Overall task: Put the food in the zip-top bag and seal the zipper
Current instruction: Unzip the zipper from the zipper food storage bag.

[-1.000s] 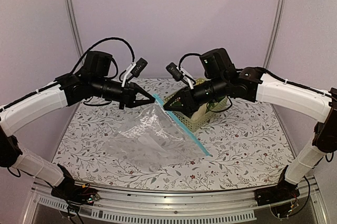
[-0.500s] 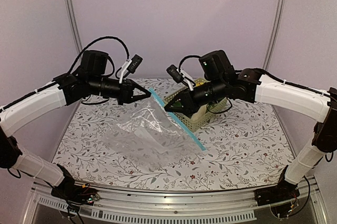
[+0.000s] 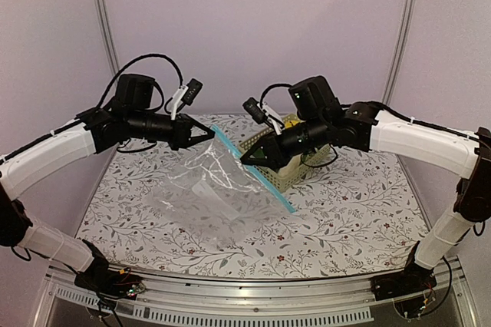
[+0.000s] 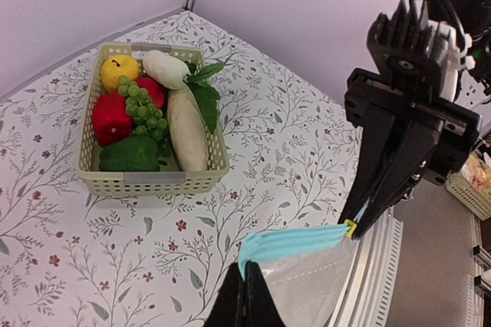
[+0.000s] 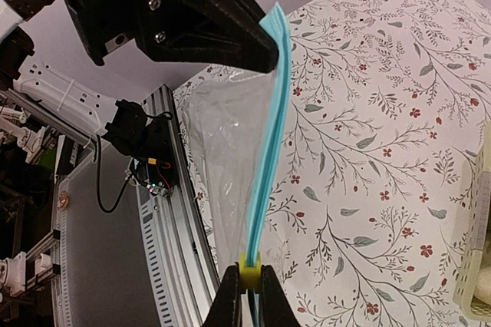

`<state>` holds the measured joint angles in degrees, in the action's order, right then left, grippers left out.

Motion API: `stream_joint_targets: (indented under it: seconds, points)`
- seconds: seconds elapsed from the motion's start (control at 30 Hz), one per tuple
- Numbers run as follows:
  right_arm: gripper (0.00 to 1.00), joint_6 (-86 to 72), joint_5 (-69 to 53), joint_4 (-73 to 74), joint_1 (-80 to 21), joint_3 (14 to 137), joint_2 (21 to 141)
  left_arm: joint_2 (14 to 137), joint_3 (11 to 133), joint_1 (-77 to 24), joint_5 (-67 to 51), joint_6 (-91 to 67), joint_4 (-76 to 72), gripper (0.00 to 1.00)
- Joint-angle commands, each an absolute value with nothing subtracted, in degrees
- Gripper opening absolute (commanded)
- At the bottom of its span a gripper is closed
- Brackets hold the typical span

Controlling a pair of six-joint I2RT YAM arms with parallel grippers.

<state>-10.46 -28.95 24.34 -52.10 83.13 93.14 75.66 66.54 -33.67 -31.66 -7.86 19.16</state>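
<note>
Change: over the last second the left hand has drawn back toward its own side, taking the corner of the zipper with it. The right hand has barely moved, so the strip's free end has crept up toward it.
Meaning: the strip is probably being pulled through the yellow slider to work the mouth open. Filling has not begun.
Left hand: pressed together on the strip's far corner.
Right hand: pinching the slider partway along the strip.
Zipper axis: a taut diagonal from the raised far-left corner down to the near right, its free end well above the table.
Zip-top bag: hangs from the strip, its body slumped on the table between the arms.
Food: the white radish, yellow apple and the rest lie in the pale basket, beyond the right hand.
</note>
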Motion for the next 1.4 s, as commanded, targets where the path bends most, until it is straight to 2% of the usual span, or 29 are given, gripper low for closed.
stream_joint_targets:
  seconds: [0.0, 1.37]
  points:
    - [0.00, -10.1, -29.4, 27.9, -52.6, 81.4, 93.9, 73.7, 65.8, -30.7, -25.9, -8.3, 17.8, 0.00]
    - [0.00, -10.4, -27.9, 29.1, -53.1, 80.1, 94.4, 70.8, 64.7, -26.0, -21.3, -9.0, 17.5, 0.00]
